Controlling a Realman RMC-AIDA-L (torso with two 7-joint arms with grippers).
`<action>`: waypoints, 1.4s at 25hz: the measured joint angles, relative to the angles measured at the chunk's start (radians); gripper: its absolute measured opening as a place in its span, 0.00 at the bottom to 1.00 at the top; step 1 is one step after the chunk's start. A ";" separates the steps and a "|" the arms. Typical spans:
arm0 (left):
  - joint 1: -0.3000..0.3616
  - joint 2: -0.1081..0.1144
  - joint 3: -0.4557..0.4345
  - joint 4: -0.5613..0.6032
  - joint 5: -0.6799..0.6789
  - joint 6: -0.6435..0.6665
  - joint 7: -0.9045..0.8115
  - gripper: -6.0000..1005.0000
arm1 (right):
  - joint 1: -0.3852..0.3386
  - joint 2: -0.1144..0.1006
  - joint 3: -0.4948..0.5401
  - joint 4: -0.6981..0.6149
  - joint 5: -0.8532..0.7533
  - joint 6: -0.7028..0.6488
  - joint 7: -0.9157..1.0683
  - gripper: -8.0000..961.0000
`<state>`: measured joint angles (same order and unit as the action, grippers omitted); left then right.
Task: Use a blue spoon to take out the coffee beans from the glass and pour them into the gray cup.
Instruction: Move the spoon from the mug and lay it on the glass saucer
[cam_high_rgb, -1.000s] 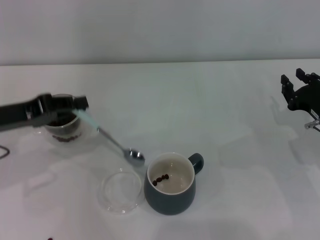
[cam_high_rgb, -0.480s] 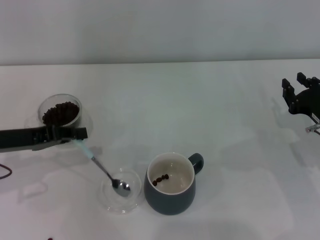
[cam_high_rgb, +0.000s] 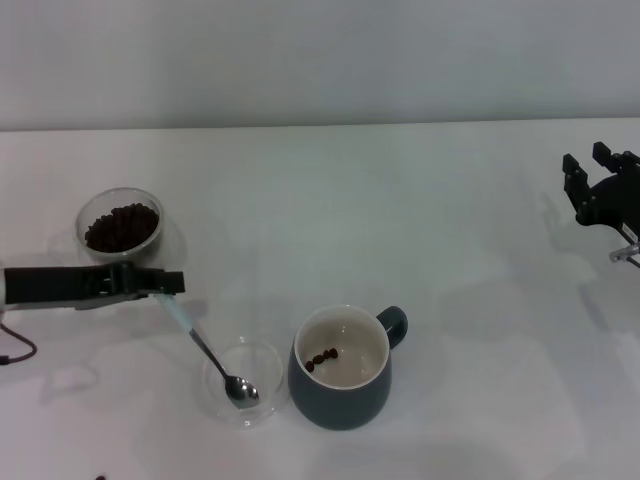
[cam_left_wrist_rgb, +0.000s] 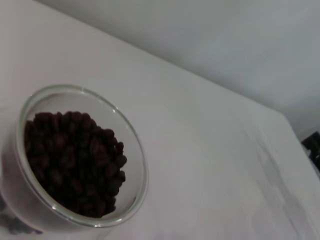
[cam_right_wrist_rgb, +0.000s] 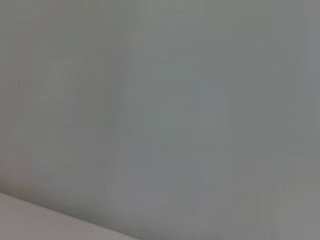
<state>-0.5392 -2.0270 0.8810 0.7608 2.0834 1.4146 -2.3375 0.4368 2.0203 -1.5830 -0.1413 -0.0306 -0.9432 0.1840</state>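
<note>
Coffee beans (cam_high_rgb: 322, 358), a few, lie in our one gray cup (cam_high_rgb: 341, 382). Nearby, the left gripper (cam_high_rgb: 165, 284) clamps our one blue spoon (cam_high_rgb: 207, 352), bowl resting in one dish (cam_high_rgb: 243, 395); we should lower gently, handle level. One glass (cam_high_rgb: 120, 227) holds many beans beyond. The right gripper (cam_high_rgb: 604, 190) hangs spread, far off.

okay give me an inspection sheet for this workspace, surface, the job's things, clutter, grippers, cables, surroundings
Surface: white table, bare over most of its area.
Job's things: glass full of coffee beans; gray cup holds a few beans; blue spoon slants down, bowl in the clear glass dish.
Clutter: small dark specks at the table's near edge.
Grippers: left gripper holds the spoon's handle end; right gripper parked at the far right, open.
Cables: dark cable near the left arm.
Surroundings: plain pale wall.
</note>
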 joint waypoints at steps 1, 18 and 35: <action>-0.004 0.000 0.000 -0.005 0.004 -0.001 0.002 0.15 | 0.000 0.000 0.000 -0.001 0.000 0.000 0.000 0.41; -0.048 0.005 0.009 -0.040 0.022 -0.005 0.042 0.17 | 0.010 0.000 0.005 -0.003 0.000 0.003 0.000 0.41; -0.048 0.003 0.010 -0.083 0.025 -0.006 0.055 0.30 | 0.013 0.000 0.003 -0.005 0.000 0.003 0.000 0.41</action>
<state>-0.5874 -2.0243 0.8913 0.6780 2.1088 1.4086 -2.2824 0.4495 2.0202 -1.5803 -0.1458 -0.0306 -0.9404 0.1841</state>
